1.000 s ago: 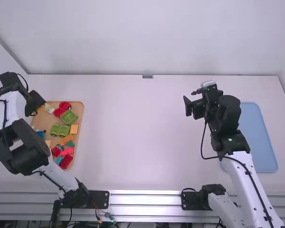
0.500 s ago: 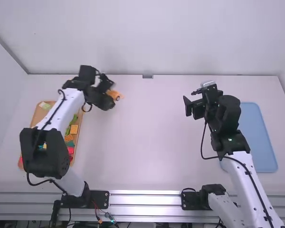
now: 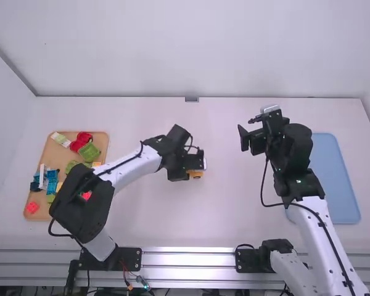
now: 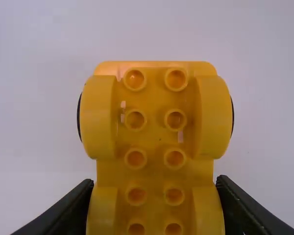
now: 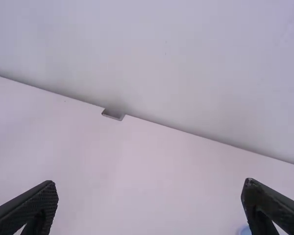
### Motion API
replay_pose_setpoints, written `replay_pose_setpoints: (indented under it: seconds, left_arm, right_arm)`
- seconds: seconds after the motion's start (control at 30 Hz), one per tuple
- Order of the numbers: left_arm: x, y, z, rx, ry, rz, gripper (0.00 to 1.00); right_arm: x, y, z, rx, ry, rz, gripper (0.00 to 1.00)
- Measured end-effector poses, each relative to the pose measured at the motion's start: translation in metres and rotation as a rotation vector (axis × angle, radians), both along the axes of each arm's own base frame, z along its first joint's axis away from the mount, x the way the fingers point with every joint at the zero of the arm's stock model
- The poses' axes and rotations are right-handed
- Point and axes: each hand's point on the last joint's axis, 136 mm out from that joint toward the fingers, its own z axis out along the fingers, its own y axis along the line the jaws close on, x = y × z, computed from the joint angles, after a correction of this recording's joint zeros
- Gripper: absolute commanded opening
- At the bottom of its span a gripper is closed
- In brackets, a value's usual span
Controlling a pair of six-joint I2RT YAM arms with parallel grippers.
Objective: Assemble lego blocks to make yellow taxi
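yellow wheeled base [image 4: 155, 134] was shifted by the left gripper [image 4: 154, 182] farther right of the brown tray [image 3: 56, 154]. it was gripped near one end, long axis pointed straight out between the fingers. right gripper [image 5: 150, 185] was parked open, beyond it from the tray.

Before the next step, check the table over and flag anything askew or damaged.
Nothing stands out: the yellow wheeled base sits straight in the left gripper with no visible damage, loose blocks lie gathered in the tan tray, and the blue tray lies flat.
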Motion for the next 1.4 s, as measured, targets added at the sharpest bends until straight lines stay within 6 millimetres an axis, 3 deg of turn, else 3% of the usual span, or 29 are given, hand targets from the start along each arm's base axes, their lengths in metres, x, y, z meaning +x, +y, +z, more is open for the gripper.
replay_pose_setpoints:
  seconds: [0.1,0.4,0.57,0.67,0.7,0.73,0.77,1.0,1.23,1.33,1.4]
  left_arm:
    - [-0.015,-0.010,-0.018,0.036,0.018,-0.074,0.02]
    - [-0.014,-0.006,-0.057,0.080,0.090,-0.044,0.05]
    - [0.001,-0.015,-0.063,0.063,0.067,-0.012,0.05]
    - [0.006,-0.018,-0.063,0.060,0.064,0.001,0.15]
    - [0.006,-0.018,-0.064,0.061,0.066,0.001,0.26]
    - [0.006,-0.017,-0.064,0.065,0.071,0.001,0.86]
    - [0.005,-0.016,-0.064,0.071,0.073,0.003,0.99]
    - [0.007,-0.016,-0.056,0.087,0.087,0.009,0.99]
    - [0.021,-0.015,-0.015,0.032,0.164,0.042,0.99]
    - [0.060,0.016,0.017,-0.066,0.188,0.250,0.99]
    - [0.076,0.034,0.027,-0.102,0.188,0.351,0.99]
  right_arm:
    - [0.000,0.000,0.000,0.001,0.000,0.001,0.99]
    - [-0.003,0.013,0.000,-0.001,0.000,0.037,0.99]
    - [-0.003,0.013,0.000,0.000,0.000,0.036,0.99]
    - [-0.003,0.013,0.000,0.000,0.000,0.036,0.99]
    - [-0.003,0.013,0.000,-0.001,0.000,0.037,0.99]
    - [-0.003,0.013,0.000,-0.002,-0.001,0.036,0.98]
    - [-0.003,0.013,0.000,0.000,0.000,0.036,0.99]
    - [-0.003,0.013,0.000,0.000,0.000,0.036,0.99]
    - [-0.003,0.013,0.000,-0.001,-0.001,0.037,0.99]
    - [-0.003,0.013,0.000,-0.002,-0.001,0.036,0.99]
    - [-0.003,0.013,0.000,-0.001,-0.001,0.037,0.99]
